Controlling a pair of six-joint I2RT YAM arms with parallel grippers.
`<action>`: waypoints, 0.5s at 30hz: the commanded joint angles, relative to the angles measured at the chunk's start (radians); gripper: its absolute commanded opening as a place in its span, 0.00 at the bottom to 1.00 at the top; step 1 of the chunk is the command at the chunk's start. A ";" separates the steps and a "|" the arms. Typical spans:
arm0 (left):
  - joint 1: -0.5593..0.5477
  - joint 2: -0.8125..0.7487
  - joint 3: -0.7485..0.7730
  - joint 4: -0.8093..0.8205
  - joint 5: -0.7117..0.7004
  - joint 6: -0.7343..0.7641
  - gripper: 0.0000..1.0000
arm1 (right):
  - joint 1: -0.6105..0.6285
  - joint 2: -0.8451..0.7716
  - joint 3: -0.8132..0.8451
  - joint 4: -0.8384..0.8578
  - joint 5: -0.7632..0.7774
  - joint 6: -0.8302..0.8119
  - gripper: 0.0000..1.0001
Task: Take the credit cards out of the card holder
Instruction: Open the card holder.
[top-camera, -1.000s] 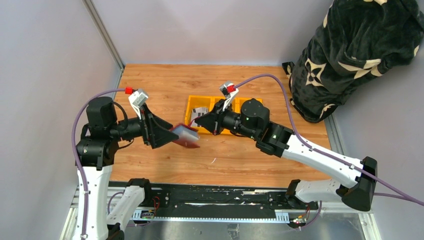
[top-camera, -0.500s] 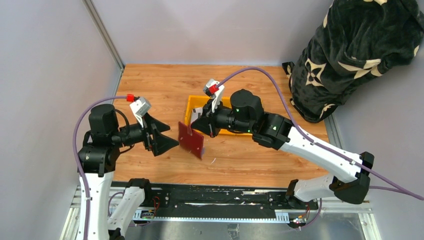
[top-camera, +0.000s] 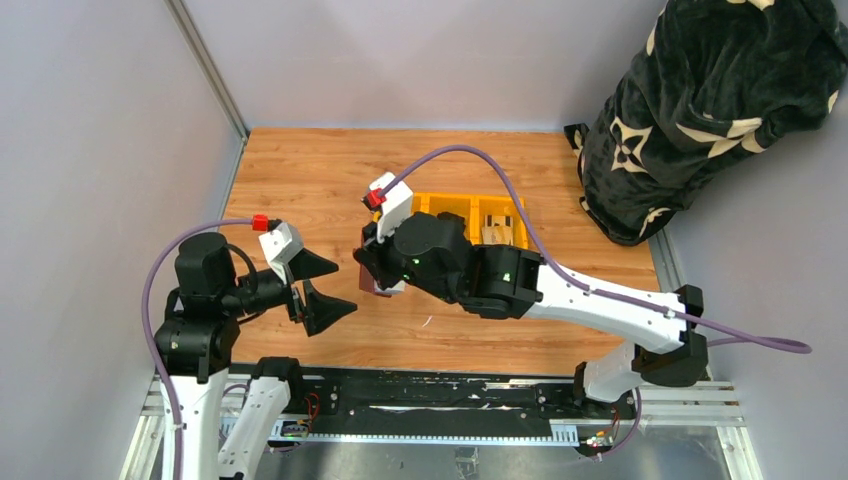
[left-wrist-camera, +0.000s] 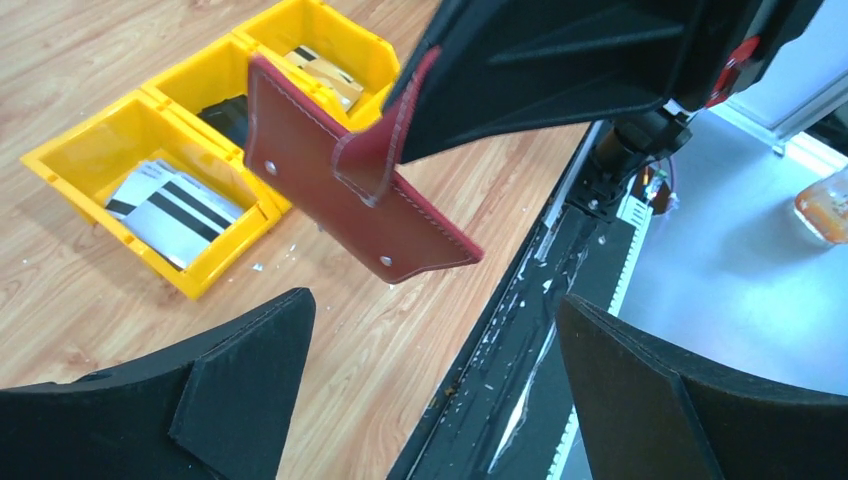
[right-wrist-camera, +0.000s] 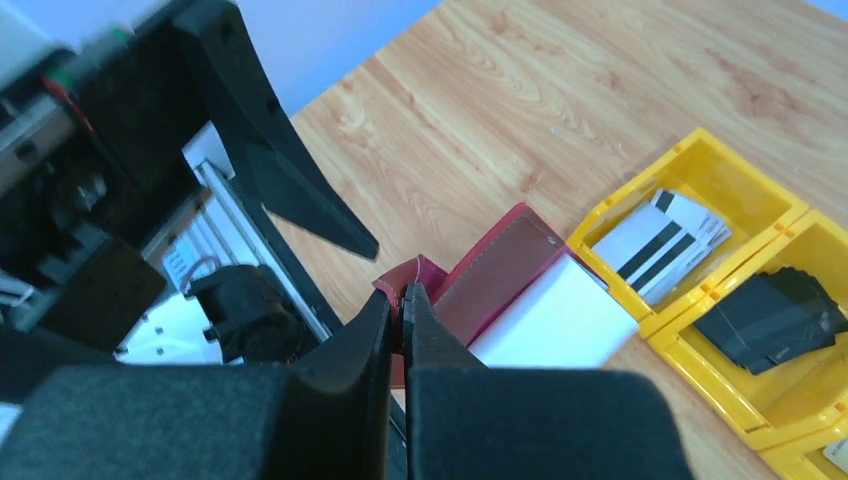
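Top view: left gripper gapes wide and empty at eight o'clock on the table. Right gripper is clenched on the dark red card holder, mid-table.

Left wrist: holder dangles open from that claw. At nine o'clock, striped credit cards lie in the yellow bin.

Right wrist: jaws pinch the holder's tab.

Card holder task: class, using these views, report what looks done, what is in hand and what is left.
Done: white black-striped plastic cards lie in one compartment of the yellow three-part plastic bin.
In hand: the right gripper is shut on the snap tab of the dark red leather-look card holder, held in the air. The left gripper is open and empty.
Left: whether its pale sleeves hold more cards cannot be told.
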 joint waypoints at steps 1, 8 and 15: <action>-0.003 -0.059 -0.026 -0.005 0.006 0.096 1.00 | 0.081 0.047 0.138 0.021 0.222 0.027 0.00; -0.002 -0.074 -0.016 0.006 -0.024 0.152 1.00 | 0.122 0.142 0.268 0.005 0.251 -0.002 0.00; -0.003 -0.093 -0.047 0.132 -0.129 0.067 0.68 | 0.155 0.149 0.276 0.031 0.262 -0.013 0.00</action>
